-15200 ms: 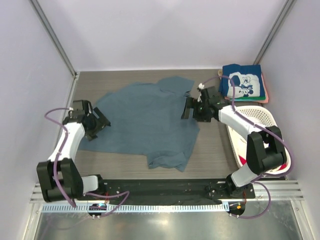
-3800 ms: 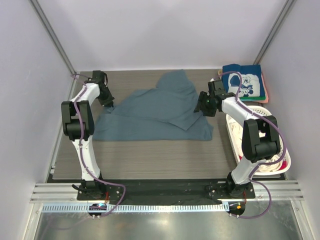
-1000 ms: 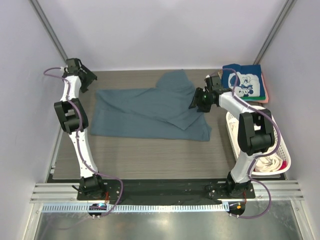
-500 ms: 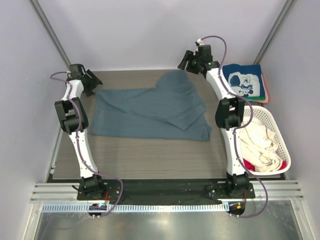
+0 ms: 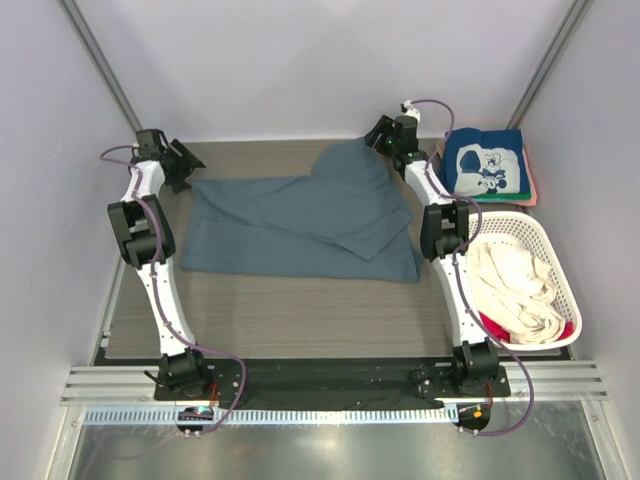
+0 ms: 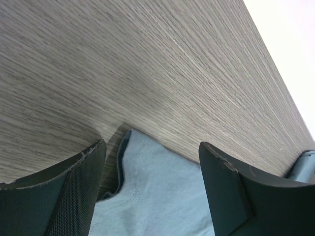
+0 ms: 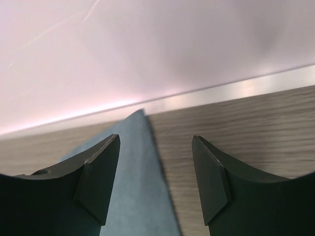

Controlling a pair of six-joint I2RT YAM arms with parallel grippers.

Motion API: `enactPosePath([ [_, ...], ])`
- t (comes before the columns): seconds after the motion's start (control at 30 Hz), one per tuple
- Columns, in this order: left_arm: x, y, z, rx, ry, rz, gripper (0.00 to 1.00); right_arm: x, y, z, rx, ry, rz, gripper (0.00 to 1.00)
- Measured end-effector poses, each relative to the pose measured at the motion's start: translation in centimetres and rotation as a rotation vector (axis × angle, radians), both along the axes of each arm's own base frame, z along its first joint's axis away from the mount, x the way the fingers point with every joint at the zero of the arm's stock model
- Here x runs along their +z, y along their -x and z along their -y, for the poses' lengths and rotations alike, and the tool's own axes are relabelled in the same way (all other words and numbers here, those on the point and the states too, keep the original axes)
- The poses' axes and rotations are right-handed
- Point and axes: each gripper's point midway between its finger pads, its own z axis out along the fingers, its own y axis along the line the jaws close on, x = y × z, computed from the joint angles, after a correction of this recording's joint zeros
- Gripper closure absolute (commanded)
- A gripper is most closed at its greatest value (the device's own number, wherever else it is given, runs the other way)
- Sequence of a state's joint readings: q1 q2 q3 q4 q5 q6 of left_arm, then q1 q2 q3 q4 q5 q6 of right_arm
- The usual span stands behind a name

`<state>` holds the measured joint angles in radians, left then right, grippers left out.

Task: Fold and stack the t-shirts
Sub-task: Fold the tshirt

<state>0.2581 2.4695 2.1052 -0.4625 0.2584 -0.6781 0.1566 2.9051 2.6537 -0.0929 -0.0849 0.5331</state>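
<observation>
Lying folded over at table (image 5: 300, 310) centre: slate-blue t-shirt (image 5: 300, 215). Left gripper (image 6: 152, 196) released, jaws spread over shirt's far-left corner. Right gripper (image 7: 155, 182) released, jaws apart above shirt's far tip. Navy printed t-shirt (image 5: 485, 165) folded far right, behind basket (image 5: 562, 275)

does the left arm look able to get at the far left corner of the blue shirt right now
Probably yes. The left gripper is open right over that corner of the slate-blue shirt, which lies between its fingers on the table with nothing in the way.
</observation>
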Motion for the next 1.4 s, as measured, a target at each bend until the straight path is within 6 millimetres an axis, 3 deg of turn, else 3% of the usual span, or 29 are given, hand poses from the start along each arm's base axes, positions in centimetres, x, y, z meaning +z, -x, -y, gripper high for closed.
enactPosePath([
  [0.17, 0.0, 0.0, 0.0, 0.003, 0.002, 0.000, 0.24, -0.1, -1.0, 1.3, -0.073, -0.030, 0.033, 0.39],
  [0.3, -0.1, 0.1, 0.0, 0.007, 0.007, -0.002, 0.24, -0.1, -1.6, 1.0, -0.082, -0.071, 0.067, 0.40],
  [0.47, -0.2, 0.5, 0.2, 0.015, 0.016, -0.002, 0.25, -0.1, -0.9, -1.5, -0.032, -0.097, 0.054, 0.47],
  [0.63, -0.2, 0.8, 0.5, 0.012, 0.019, -0.004, 0.25, -0.4, 0.0, -4.5, 0.031, -0.112, 0.034, 0.48],
  [0.73, -0.2, 0.9, 0.6, 0.009, 0.018, -0.006, 0.25, -0.5, 0.4, -5.4, 0.053, -0.116, 0.024, 0.60],
  [0.77, -0.2, 0.9, 0.6, 0.009, 0.018, -0.007, 0.25, -0.6, 0.5, -5.6, 0.057, -0.117, 0.018, 0.72],
  [0.83, -0.2, 0.9, 0.6, 0.008, 0.017, -0.009, 0.26, -1.0, 0.7, -5.7, 0.061, -0.115, 0.001, 0.81],
  [0.87, -0.2, 1.0, 0.6, 0.006, 0.016, -0.011, 0.26, -1.2, 0.8, -5.7, 0.059, -0.117, -0.006, 0.91],
  [0.93, -0.2, 1.0, 0.6, 0.003, 0.014, -0.015, 0.27, -1.5, 0.9, -5.6, 0.058, -0.116, -0.016, 0.99],
  [1.13, -0.5, 1.5, 0.8, -0.015, 0.005, -0.037, 0.37, -1.7, 0.8, -5.2, 0.055, -0.122, -0.021, 0.99],
  [1.23, -0.7, 1.8, 1.0, -0.018, 0.006, -0.054, 0.47, -1.9, 0.7, -5.0, 0.059, -0.133, -0.009, 0.99],
  [1.33, -1.1, 2.1, 1.2, -0.028, 0.001, -0.069, 0.63, -1.8, 0.7, -5.1, 0.066, -0.140, 0.000, 0.99],
  [1.4, -1.4, 2.1, 1.5, -0.035, 0.002, -0.074, 0.81, -1.8, 0.7, -5.0, 0.067, -0.141, 0.004, 0.99],
])
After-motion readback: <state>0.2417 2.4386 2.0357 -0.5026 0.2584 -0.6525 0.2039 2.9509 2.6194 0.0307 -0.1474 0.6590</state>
